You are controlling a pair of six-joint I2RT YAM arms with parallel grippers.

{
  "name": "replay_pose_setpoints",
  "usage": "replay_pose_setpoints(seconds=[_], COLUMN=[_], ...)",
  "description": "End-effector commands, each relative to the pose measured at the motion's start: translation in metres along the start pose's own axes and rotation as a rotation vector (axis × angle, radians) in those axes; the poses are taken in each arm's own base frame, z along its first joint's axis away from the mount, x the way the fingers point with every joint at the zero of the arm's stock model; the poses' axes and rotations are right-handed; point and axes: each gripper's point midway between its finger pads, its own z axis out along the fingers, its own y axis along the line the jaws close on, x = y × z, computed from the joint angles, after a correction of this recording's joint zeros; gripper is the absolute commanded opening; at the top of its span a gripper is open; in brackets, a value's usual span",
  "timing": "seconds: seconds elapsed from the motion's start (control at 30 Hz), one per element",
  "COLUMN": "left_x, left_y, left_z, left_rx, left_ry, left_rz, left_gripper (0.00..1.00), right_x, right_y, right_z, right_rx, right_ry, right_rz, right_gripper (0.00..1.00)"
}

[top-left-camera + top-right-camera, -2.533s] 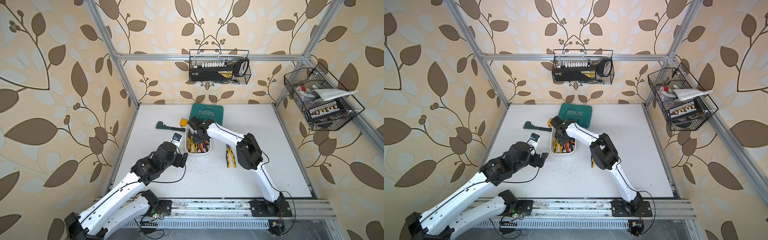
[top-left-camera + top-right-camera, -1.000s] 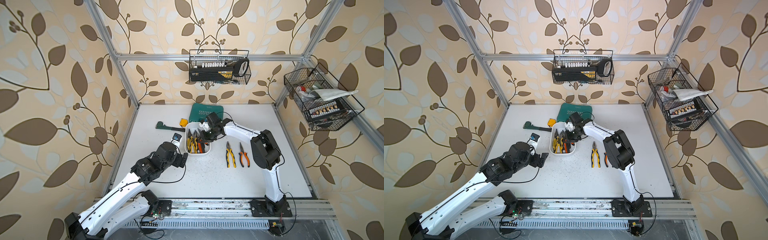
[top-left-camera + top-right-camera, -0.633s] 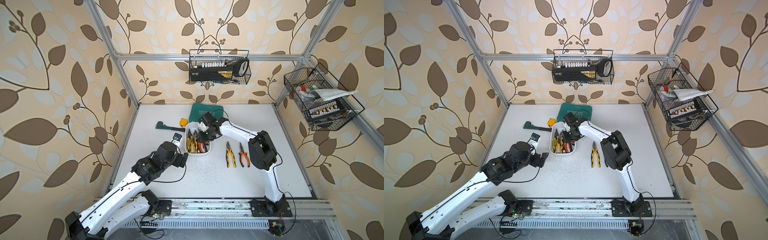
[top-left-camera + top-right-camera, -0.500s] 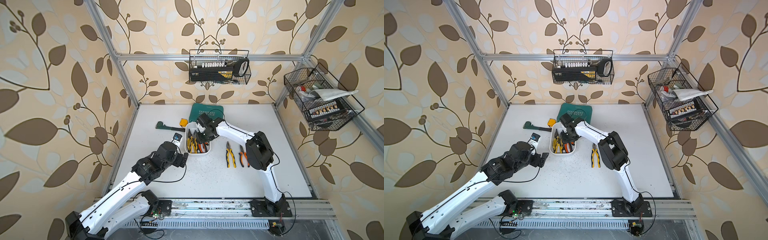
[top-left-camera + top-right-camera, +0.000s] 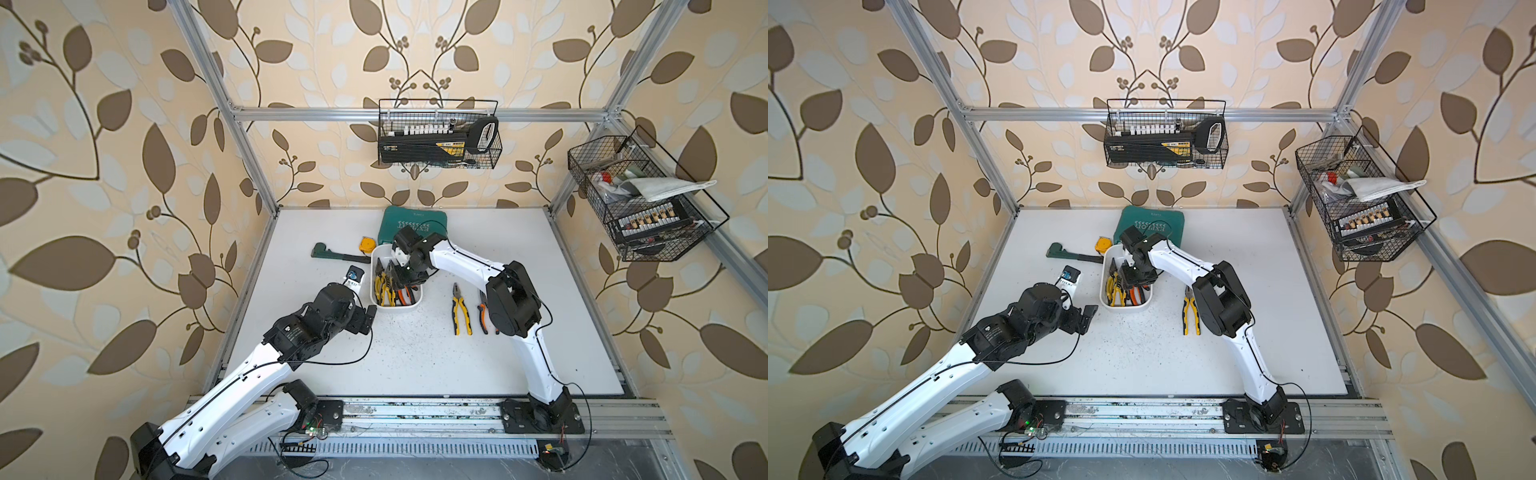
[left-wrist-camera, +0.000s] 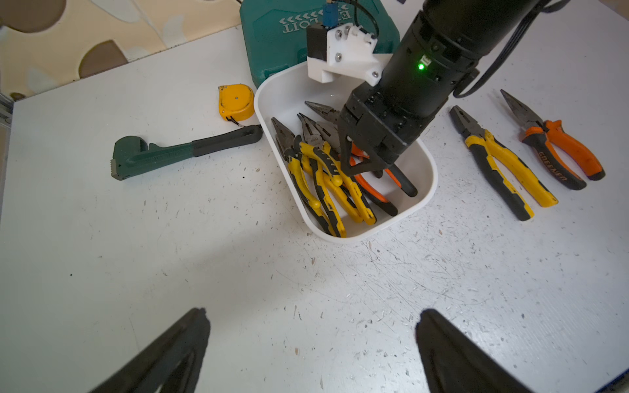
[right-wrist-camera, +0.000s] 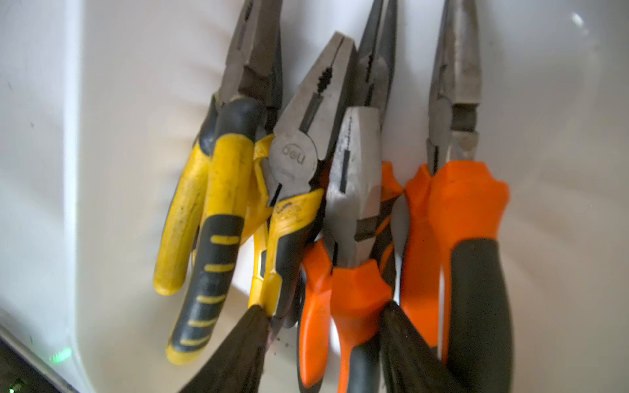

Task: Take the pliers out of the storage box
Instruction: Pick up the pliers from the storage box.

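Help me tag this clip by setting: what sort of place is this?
Probably a staged robot test cell, dressed as a tool corner: leaf wallpaper on an aluminium frame, a wall-hung wire basket of tools, and pliers laid out on a scuffed white table.

The storage box [image 6: 425, 163] is smooth, glossy white plastic. The pliers [image 7: 354, 177] have dull, scuffed grey metal heads and matt rubbery grips in yellow-and-black or orange-and-black. The table [image 6: 238, 272] is matt white, scratched and speckled. The pipe wrench [image 6: 163, 151] is dark green painted metal with a black rubbery sleeve. The case [image 6: 272, 44] is teal moulded plastic.
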Motion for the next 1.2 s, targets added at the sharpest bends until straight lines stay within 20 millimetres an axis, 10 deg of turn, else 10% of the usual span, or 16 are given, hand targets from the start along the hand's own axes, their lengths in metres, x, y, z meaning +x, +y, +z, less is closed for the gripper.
replay_pose_setpoints(seconds=[0.0, 0.43, 0.93, 1.17], left_x=[-0.005, -0.007, -0.013, -0.034], left_y=[-0.002, -0.002, -0.002, 0.038], left_z=[-0.001, -0.001, 0.004, 0.007], left_rx=[0.013, 0.010, 0.001, -0.204], left_ry=[-0.028, -0.034, -0.056, -0.110], left_rz=[0.002, -0.002, -0.030, -0.324], left_gripper=[0.99, 0.99, 0.99, 0.99], right_x=[0.014, 0.007, -0.019, -0.020], right_y=[0.010, -0.009, 0.003, -0.002], right_z=[-0.005, -0.009, -0.057, -0.071], right_rx=[-0.060, -0.034, -0.432, -0.442], right_ry=[0.035, -0.039, -0.230, -0.304], right_rz=[0.004, 0.042, 0.163, 0.122], right_gripper=[0.40, 0.00, 0.00, 0.00])
